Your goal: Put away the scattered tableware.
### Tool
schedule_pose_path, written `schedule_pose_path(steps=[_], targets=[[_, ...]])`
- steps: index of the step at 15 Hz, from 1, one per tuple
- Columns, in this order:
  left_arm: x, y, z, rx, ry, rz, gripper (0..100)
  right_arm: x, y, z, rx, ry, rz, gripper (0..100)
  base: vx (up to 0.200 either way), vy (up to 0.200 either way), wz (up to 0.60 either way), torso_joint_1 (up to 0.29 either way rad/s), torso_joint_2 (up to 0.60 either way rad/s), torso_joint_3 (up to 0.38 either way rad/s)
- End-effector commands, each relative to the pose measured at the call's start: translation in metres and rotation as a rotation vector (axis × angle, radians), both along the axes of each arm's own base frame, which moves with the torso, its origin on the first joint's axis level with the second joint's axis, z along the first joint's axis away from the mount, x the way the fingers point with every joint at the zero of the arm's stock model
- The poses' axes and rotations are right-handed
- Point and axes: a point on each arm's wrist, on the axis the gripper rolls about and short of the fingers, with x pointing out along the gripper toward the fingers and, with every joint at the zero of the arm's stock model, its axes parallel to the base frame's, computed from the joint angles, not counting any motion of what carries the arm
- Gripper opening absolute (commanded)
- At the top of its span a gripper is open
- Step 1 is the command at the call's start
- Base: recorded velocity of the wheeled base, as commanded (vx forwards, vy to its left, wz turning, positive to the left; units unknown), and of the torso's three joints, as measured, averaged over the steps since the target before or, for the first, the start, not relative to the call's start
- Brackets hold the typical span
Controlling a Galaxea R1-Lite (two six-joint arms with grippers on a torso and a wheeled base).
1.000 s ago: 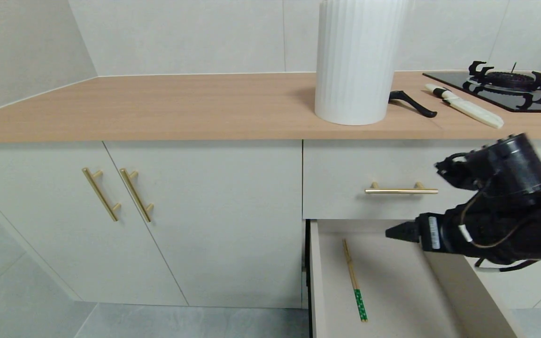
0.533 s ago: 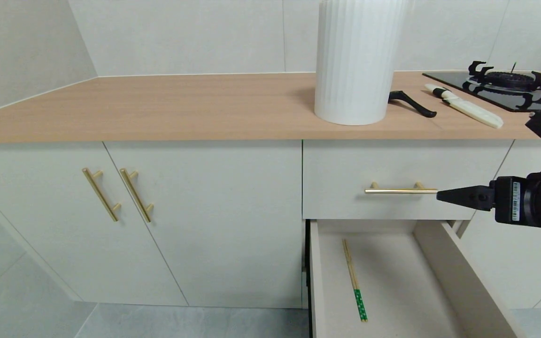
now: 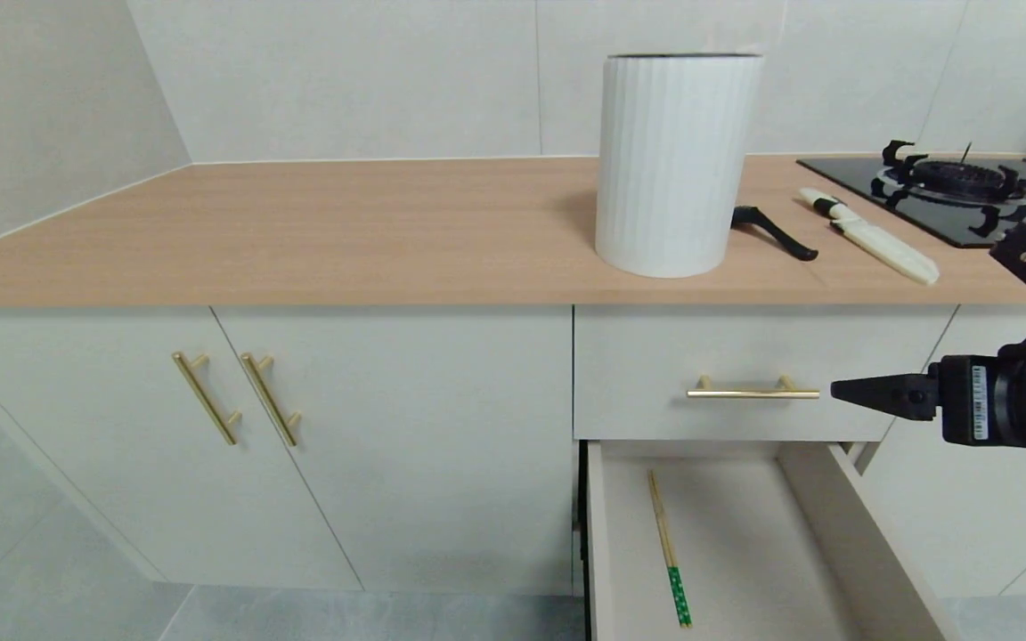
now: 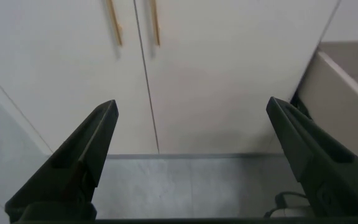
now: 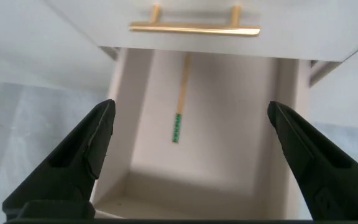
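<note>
A pair of wooden chopsticks (image 3: 669, 552) with green ends lies in the open lower drawer (image 3: 834, 534); in the right wrist view the chopsticks (image 5: 180, 102) rest on the drawer floor (image 5: 241, 143). My right gripper (image 3: 842, 392) hangs open and empty above the drawer's right side, level with the upper drawer's gold handle (image 3: 752, 392). On the counter lie a white knife (image 3: 869, 236) and a black-handled utensil (image 3: 771, 230), partly hidden behind a tall white ribbed container (image 3: 673, 165). My left gripper (image 4: 191, 109) is open and empty, low before the cabinet doors.
A gas hob (image 3: 958, 182) sits at the counter's far right. Two cabinet doors with gold handles (image 3: 206, 398) stand shut left of the drawers. The wooden counter (image 3: 344, 231) stretches left of the container. Grey tiled floor (image 4: 185, 186) lies below the left gripper.
My right gripper has risen out of the drawer and drawn back to the right. The head camera has tilted, shifting the whole picture downward.
</note>
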Motion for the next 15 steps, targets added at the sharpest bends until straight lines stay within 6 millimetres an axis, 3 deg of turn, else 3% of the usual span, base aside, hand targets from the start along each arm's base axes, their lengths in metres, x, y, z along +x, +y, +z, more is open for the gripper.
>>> schedule_pose_path(steps=[1,9,12,15], targets=[[0.0,0.0,0.0,0.0,0.0,0.0,100,0.001,0.0,-0.003,-0.005,0.012,0.0,100,0.0,0.0,0.0,0.022,-0.52,-0.256],[0.0,0.0,0.0,0.0,0.0,0.0,100,0.003,0.001,-0.007,-0.013,0.028,0.002,100,0.0,0.0,0.0,0.225,-0.47,-0.271],[0.0,0.0,0.0,0.0,0.0,0.0,100,0.005,0.004,-0.019,-0.05,0.056,0.048,100,0.0,0.0,0.0,0.162,-0.35,-0.196],[0.0,0.0,0.0,0.0,0.0,0.0,100,0.023,0.01,-0.027,-0.055,0.02,0.057,100,0.0,0.0,0.0,0.031,-0.06,-0.032]])
